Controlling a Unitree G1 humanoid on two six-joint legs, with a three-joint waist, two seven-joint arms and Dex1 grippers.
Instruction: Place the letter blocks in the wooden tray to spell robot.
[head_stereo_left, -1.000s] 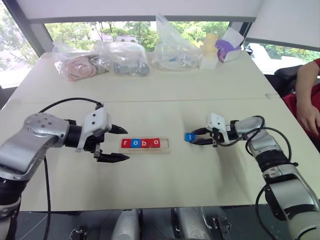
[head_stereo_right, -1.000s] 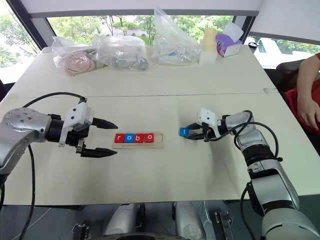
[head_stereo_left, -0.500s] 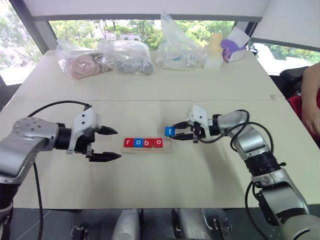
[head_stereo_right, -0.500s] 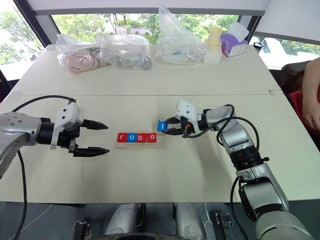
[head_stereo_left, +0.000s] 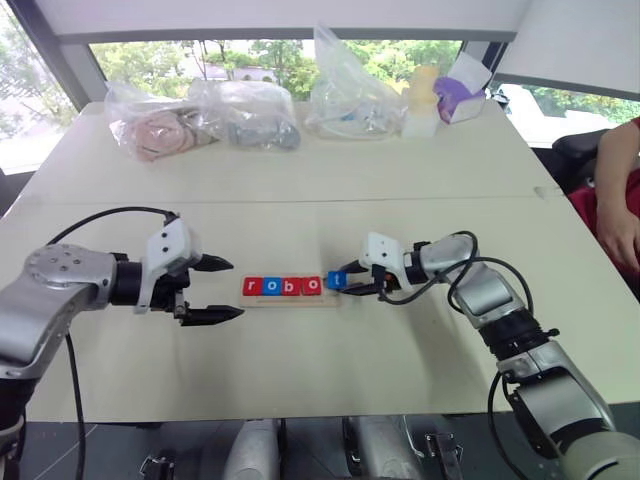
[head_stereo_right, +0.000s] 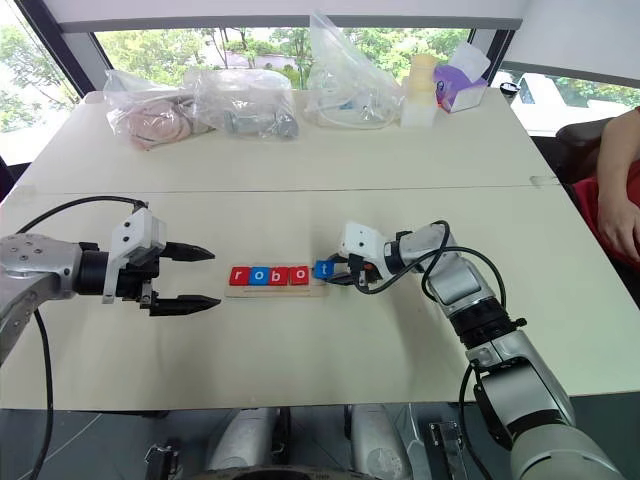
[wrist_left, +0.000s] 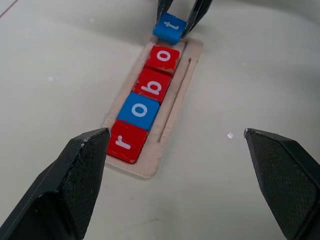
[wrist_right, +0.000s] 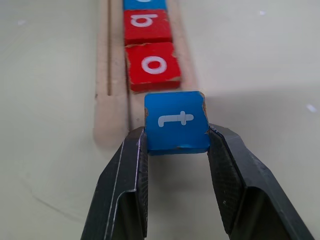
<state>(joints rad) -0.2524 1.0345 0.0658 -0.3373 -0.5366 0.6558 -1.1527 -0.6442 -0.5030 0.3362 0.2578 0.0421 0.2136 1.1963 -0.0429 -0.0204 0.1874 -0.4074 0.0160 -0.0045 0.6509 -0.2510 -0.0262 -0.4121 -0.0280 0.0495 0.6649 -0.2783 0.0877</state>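
The wooden tray (head_stereo_left: 333, 298) lies mid-table, holding a row of letter blocks: red r (head_stereo_left: 251, 287), blue o (head_stereo_left: 271, 287), red b (head_stereo_left: 290, 286), red o (head_stereo_left: 311, 285). My right gripper (head_stereo_left: 347, 282) is shut on the blue t block (head_stereo_left: 336, 279), held just over the tray's right end beside the last red o. In the right wrist view the blue t block (wrist_right: 176, 122) sits clamped between both fingers (wrist_right: 125, 180), slightly above the tray end (wrist_right: 111, 131). My left gripper (head_stereo_left: 222, 289) stands open just left of the tray, nothing between its fingers.
Clear plastic bags (head_stereo_left: 345, 95) with items, a pale bottle (head_stereo_left: 418, 100) and a purple-and-white box (head_stereo_left: 459, 92) line the table's far edge. A person's arm (head_stereo_left: 616, 190) in a red sleeve shows at the right edge.
My right gripper has carried the blue t block leftward, from a gap beside the tray to its right end. The left gripper has stayed open near the tray's left end.
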